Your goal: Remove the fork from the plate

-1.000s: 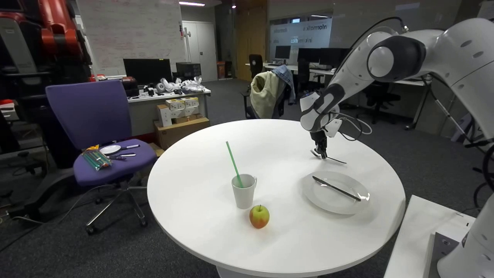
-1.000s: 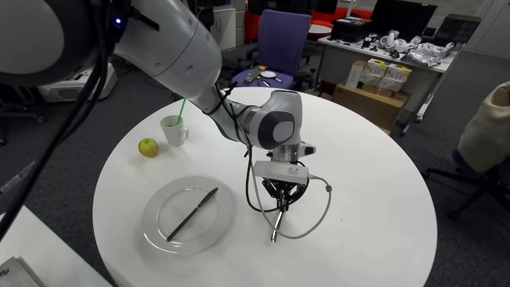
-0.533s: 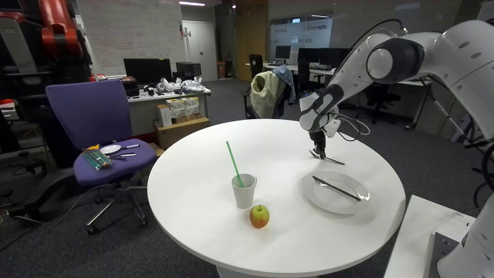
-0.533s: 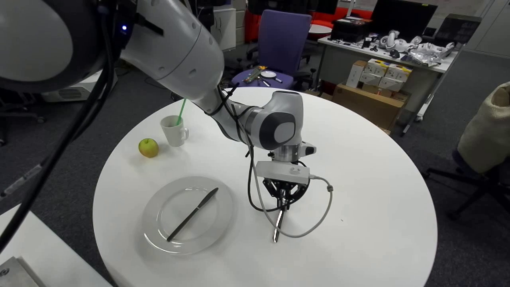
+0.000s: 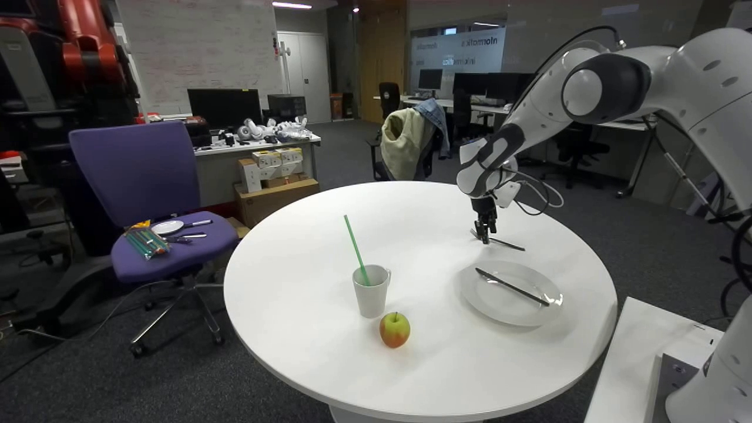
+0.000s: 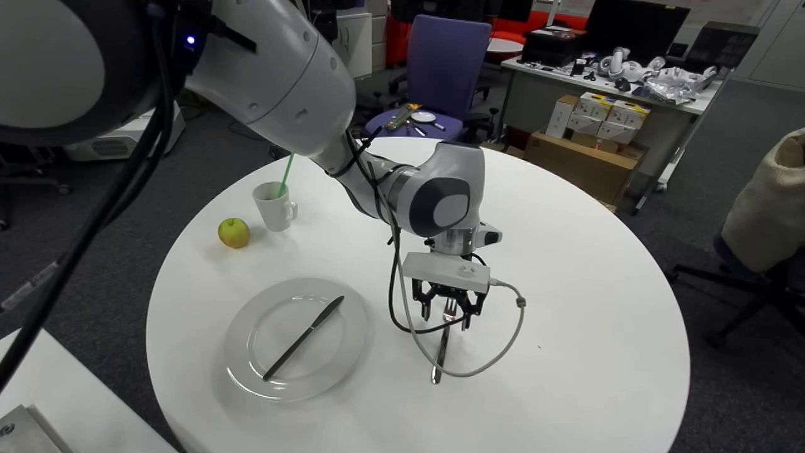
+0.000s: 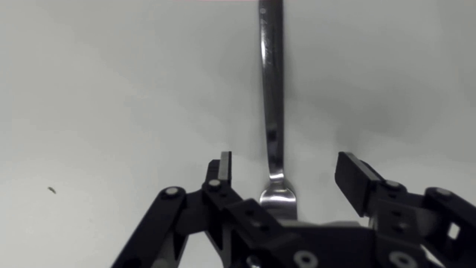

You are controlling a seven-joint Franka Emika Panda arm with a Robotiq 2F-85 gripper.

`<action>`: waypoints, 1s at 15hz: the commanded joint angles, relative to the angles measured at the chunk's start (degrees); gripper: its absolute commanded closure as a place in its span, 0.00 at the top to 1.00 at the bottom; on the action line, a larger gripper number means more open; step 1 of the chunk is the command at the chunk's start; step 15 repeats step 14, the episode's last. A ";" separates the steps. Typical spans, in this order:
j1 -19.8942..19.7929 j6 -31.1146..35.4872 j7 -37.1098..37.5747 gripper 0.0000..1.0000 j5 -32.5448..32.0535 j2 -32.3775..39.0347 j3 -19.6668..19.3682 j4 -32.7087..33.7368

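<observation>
Off the plate, the fork (image 6: 441, 352) lies flat on the white table, a short gap from the plate (image 6: 242, 327). In the wrist view the fork's (image 7: 274, 82) shiny handle runs upward, while its tines are hidden behind the gripper's dark body. My gripper (image 7: 285, 158) is open, its fingers standing on either side of the fork's neck, apart from it. Both exterior views show the gripper (image 6: 446, 321) low over the fork's tined end. On the plate rests a dark knife (image 6: 305, 338).
A white cup (image 5: 371, 299) with a green straw (image 5: 355, 247) stands on the round table (image 5: 305, 264), beside an apple (image 5: 395, 329). My arm (image 6: 283, 82) reaches across above the table. A purple chair (image 5: 144, 170) is past the table's edge.
The gripper has let go: its fingers were together on the fork and have spread apart. The fork now lies on the table between them. Plate and knife have not moved.
</observation>
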 commanded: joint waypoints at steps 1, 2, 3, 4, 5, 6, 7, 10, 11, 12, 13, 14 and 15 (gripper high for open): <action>0.50 -3.66 5.18 1.00 6.24 -11.22 1.62 -10.60; 0.96 -3.30 7.43 1.00 8.02 -13.42 1.66 -12.99; 1.66 -3.62 9.99 1.00 9.59 -15.74 1.61 -15.48; 2.55 -3.06 12.80 1.00 11.00 -18.00 1.39 -18.04; 3.42 -2.39 15.66 1.00 12.37 -19.95 1.17 -20.38; 4.43 -1.90 18.67 1.00 13.69 -21.95 1.03 -22.81; 5.50 -0.50 21.78 1.00 14.90 -23.62 0.90 -25.38; 9.59 2.04 31.68 1.00 16.72 -27.79 0.33 -32.02; 7.94 -0.85 26.67 1.00 15.99 -22.39 0.51 -24.92; 8.77 -0.55 27.65 1.00 15.91 -23.06 0.55 -26.12; 8.99 -0.55 27.67 1.00 15.89 -22.96 0.57 -26.08; 9.01 -0.55 27.66 1.00 15.88 -22.76 0.58 -25.98; 9.01 -0.55 27.66 1.00 15.88 -22.76 0.58 -25.98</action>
